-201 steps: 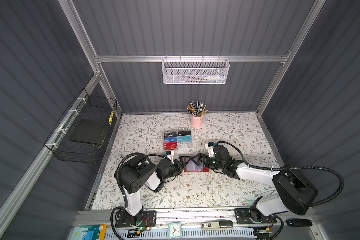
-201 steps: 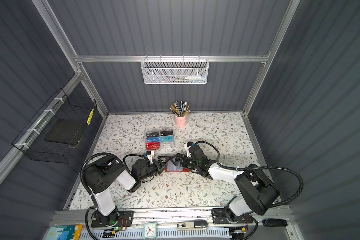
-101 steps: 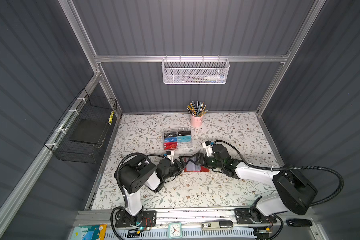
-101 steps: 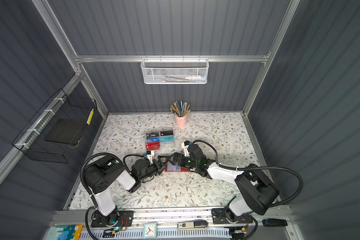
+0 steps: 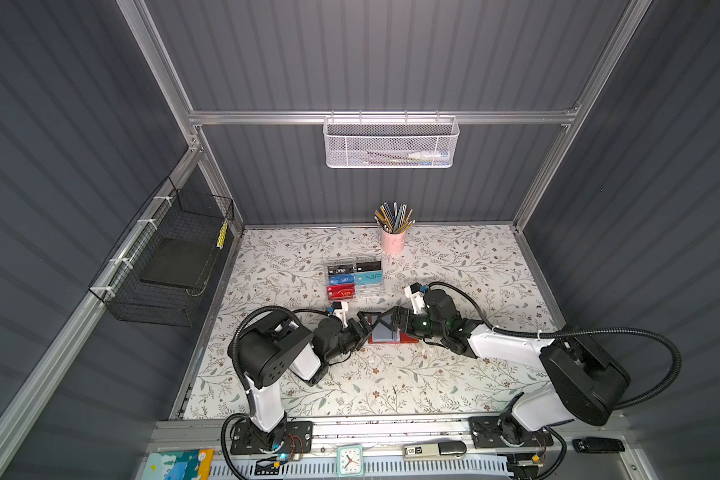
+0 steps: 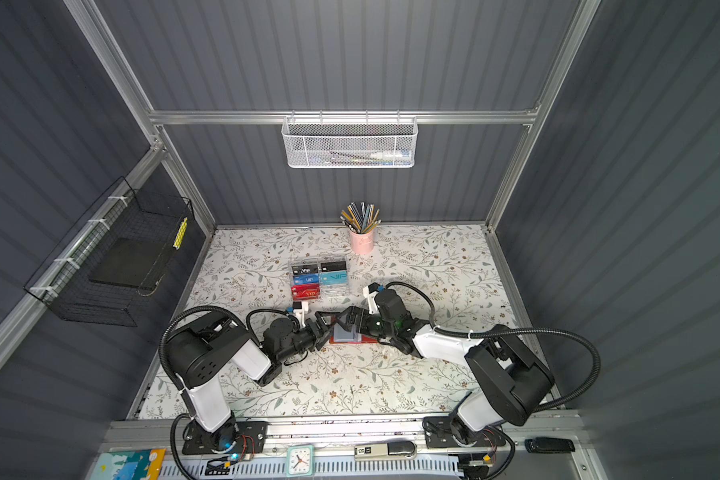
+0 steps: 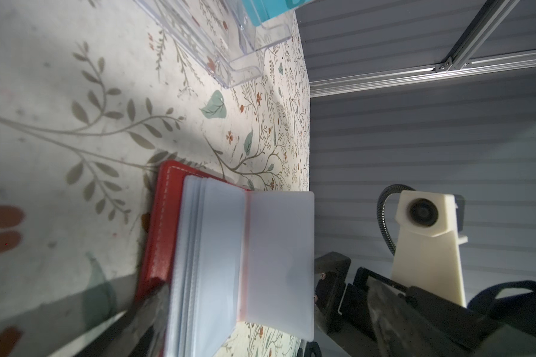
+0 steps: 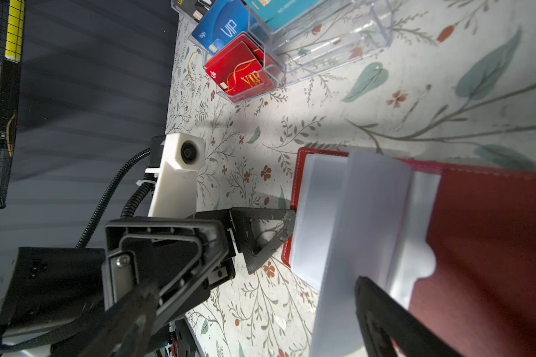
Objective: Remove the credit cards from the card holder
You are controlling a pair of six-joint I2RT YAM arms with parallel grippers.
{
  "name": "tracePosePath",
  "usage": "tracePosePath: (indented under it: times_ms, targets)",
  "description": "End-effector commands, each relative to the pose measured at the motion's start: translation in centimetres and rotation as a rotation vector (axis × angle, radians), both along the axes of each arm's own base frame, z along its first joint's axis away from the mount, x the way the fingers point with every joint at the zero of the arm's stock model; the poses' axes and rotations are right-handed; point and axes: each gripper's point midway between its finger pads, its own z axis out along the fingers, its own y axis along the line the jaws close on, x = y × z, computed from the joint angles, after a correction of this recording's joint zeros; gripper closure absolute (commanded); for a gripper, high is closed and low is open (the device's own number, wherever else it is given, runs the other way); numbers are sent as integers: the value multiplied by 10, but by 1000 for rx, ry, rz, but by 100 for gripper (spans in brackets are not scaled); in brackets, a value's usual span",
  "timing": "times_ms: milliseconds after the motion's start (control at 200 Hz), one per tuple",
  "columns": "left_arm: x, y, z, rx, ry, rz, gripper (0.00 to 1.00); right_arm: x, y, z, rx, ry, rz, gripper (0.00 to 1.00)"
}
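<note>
The card holder (image 5: 385, 334) is laid open on the table (image 5: 454, 257) between the two grippers, with its red cover down and its pale sleeves fanned upward. One sleeve (image 7: 280, 256) is stood nearly upright. The left gripper (image 5: 366, 326) is spread wide and nothing is held in it; one finger (image 8: 270, 213) is set against the holder's outer edge. The right gripper (image 5: 395, 321) is likewise opened fully and placed just beside the raised sleeve; no grip on it can be seen. Cards (image 5: 368, 277) are seen standing in the clear box (image 5: 370, 289) behind the holder. Whether any card is kept in the sleeves cannot be told.
</note>
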Motion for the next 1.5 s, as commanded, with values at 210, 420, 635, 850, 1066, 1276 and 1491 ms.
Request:
tracePosePath:
  times_ms: [210, 420, 635, 850, 1066, 1276, 1491]
  targets:
    - [-5, 4, -11, 56, 64, -13, 0, -3, -19, 4, -2, -30, -31, 1]
    - [-3, 3, 7, 71, 37, -19, 0, -4, -43, 15, -54, -84, -82, 1]
    - [2, -3, 24, 49, 17, -29, 0, -3, -40, 36, -26, -139, -68, 1]
    - [6, -8, 35, 34, 7, -32, 0, 12, -38, 26, -15, -121, -79, 1]
    - [5, 1, 38, 63, 5, -21, 0, 13, -27, 5, 34, -58, -33, 1]
    - [7, 9, 42, 78, 10, -7, 0, 14, -25, -13, 32, -21, -29, 1]
    - [15, -3, 40, 28, 27, -26, 0, 12, -30, -27, 29, 5, -36, 1]
